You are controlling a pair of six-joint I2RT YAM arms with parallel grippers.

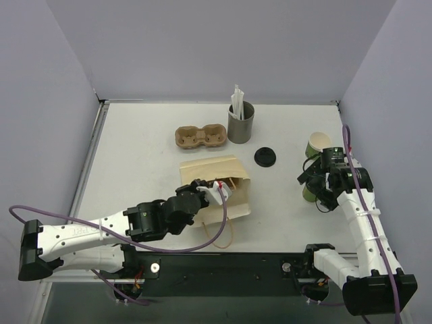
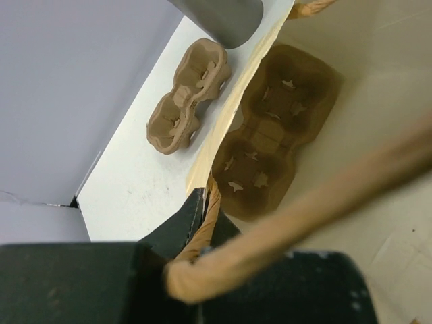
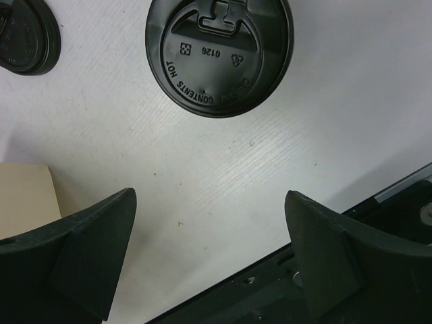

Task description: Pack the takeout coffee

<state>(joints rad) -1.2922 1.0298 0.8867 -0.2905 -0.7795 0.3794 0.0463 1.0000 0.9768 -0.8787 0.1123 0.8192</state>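
Note:
A green cup (image 1: 308,193) stands at the right, partly hidden under my right gripper (image 1: 318,191). A second green cup (image 1: 318,143), open with a pale rim, stands behind it. In the right wrist view a round black lid (image 3: 219,54) is seen from above, ahead of my open, empty right gripper (image 3: 209,233); what is under the lid does not show. A loose black lid (image 1: 265,156) lies on the table and also shows in the right wrist view (image 3: 23,34). My left gripper (image 1: 216,192) is shut on the paper bag's twisted handle (image 2: 209,216).
The tan paper bag (image 1: 219,182) lies open mid-table with a brown cup tray (image 2: 273,135) inside. A second cup tray (image 1: 200,137) and a grey cup with white straws (image 1: 240,120) stand behind it. The black front rail (image 3: 378,270) is near my right gripper.

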